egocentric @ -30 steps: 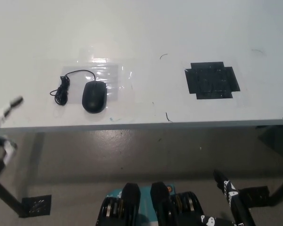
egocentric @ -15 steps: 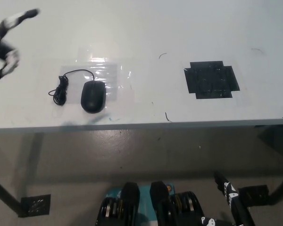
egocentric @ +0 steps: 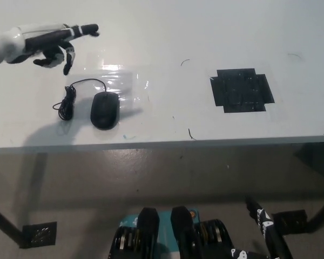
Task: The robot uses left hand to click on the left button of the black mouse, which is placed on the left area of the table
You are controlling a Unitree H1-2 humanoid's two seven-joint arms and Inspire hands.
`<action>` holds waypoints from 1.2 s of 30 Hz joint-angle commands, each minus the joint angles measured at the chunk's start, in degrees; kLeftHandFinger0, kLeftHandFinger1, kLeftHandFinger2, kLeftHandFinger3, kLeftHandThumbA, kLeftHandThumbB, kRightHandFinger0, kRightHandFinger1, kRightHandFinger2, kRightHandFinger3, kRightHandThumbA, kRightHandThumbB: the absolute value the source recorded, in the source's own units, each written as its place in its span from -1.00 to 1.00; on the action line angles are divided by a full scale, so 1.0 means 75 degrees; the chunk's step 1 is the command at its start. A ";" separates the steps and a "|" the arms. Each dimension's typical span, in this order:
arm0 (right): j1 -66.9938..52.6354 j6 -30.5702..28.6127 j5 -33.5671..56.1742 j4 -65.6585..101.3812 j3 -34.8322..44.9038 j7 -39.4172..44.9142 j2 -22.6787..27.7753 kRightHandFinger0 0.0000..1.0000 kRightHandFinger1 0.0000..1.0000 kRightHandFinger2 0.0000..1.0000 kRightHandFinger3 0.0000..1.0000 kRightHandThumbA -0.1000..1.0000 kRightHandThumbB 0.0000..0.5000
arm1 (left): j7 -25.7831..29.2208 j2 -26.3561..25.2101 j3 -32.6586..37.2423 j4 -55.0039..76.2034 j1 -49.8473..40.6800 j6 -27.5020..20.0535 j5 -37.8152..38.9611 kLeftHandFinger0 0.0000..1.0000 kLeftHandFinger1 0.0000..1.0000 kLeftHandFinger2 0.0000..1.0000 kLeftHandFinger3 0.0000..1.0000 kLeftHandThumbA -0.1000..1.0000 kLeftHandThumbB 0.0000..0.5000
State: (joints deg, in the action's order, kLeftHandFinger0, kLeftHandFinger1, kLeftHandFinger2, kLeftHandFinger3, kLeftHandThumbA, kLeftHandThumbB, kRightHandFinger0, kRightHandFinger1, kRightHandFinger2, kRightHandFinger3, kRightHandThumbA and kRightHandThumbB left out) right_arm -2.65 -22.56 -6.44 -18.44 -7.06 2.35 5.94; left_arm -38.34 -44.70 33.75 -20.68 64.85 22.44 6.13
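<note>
One white left hand (egocentric: 40, 43) hangs over the table's (egocentric: 167, 32) far-left area, one finger extended rightward, the others curled, holding nothing. Nearer the front edge and slightly right lies the black mouse (egocentric: 105, 109), long axis front-to-back, coiled cable (egocentric: 69, 100) alongside. Black right hand (egocentric: 264, 224) rests below the table, grip indeterminate.

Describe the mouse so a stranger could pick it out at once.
On the white table, look to the left part, where a shiny clear plastic patch is taped down. The black mouse lies on its near edge, its thin black cord bundled beside it. Unlike the flat black tape square farther right, it is rounded and domed.
</note>
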 commanded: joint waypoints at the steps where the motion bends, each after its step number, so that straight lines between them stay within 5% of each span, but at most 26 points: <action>1: 0.0104 -0.0350 -0.0100 0.0271 0.0001 0.0058 0.0127 1.00 1.00 1.00 1.00 1.00 -0.34 | -0.0878 0.0091 0.0365 -0.0866 0.0965 0.0495 -0.0997 -0.99 -0.81 -0.13 1.00 1.00 0.60; 6: 0.0130 -0.0352 -0.0125 0.0292 -0.0012 0.0051 0.0139 1.00 1.00 1.00 1.00 1.00 -0.38 | -0.1152 0.0465 0.0746 -0.1954 0.1480 0.0247 -0.1563 -1.00 -0.84 0.12 1.00 1.00 0.58; 10: 0.0137 -0.0325 -0.0102 0.0309 -0.0009 0.0088 0.0186 1.00 1.00 1.00 1.00 1.00 -0.40 | -0.1300 0.0649 0.0715 -0.2527 0.1681 0.0153 -0.1768 -1.00 -0.96 -0.08 1.00 1.00 0.52; 15: 0.0091 -0.0293 -0.0116 0.0378 0.0013 0.0072 0.0225 1.00 1.00 1.00 1.00 1.00 -0.40 | -0.1391 0.0941 0.0767 -0.3200 0.1840 -0.0359 -0.2146 -1.00 -1.00 -0.09 1.00 1.00 0.53; 17: 0.0079 -0.0276 -0.0097 0.0383 0.0007 0.0080 0.0227 1.00 1.00 1.00 1.00 1.00 -0.42 | -0.1384 0.1079 0.0743 -0.3305 0.1828 -0.0450 -0.2257 -1.00 -1.00 -0.32 1.00 1.00 0.49; 19: 0.0058 -0.0237 -0.0089 0.0426 -0.0006 0.0102 0.0239 1.00 1.00 1.00 1.00 1.00 -0.43 | -0.1358 0.1254 0.0756 -0.3474 0.1806 -0.0694 -0.2358 -1.00 -1.00 -0.37 1.00 1.00 0.61; 22: 0.0041 -0.0229 -0.0100 0.0455 -0.0023 0.0107 0.0254 1.00 1.00 1.00 1.00 1.00 -0.41 | -0.1405 0.1455 0.0604 -0.3692 0.1746 -0.0791 -0.2335 -0.97 -1.00 -0.50 1.00 1.00 0.50; 24: 0.0033 -0.0206 -0.0121 0.0471 -0.0044 0.0109 0.0256 1.00 1.00 1.00 1.00 1.00 -0.43 | -0.1273 0.1504 0.0676 -0.3741 0.1671 -0.1209 -0.2559 -0.97 -1.00 -0.79 1.00 1.00 0.43; 25: 0.0026 -0.0182 -0.0106 0.0486 -0.0047 0.0127 0.0271 1.00 1.00 1.00 1.00 1.00 -0.43 | -0.1300 0.1531 0.0766 -0.3793 0.1660 -0.1595 -0.2674 -1.00 -1.00 -0.99 1.00 1.00 0.21; 36: 0.0069 -0.0100 -0.0142 0.0631 -0.0050 0.0138 0.0308 1.00 1.00 1.00 1.00 1.00 -0.41 | -0.1257 0.2081 0.0532 -0.4810 0.1760 -0.1845 -0.2975 -1.00 -1.00 -0.97 1.00 1.00 -0.09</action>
State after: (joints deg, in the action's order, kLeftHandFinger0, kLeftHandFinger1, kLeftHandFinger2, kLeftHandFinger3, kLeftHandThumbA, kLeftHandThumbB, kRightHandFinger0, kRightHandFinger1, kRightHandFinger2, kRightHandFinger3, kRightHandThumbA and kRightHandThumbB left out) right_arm -2.65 -22.51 -6.60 -15.93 -7.22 2.58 7.53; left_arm -47.92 -28.95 39.16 -55.08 74.13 12.26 -13.89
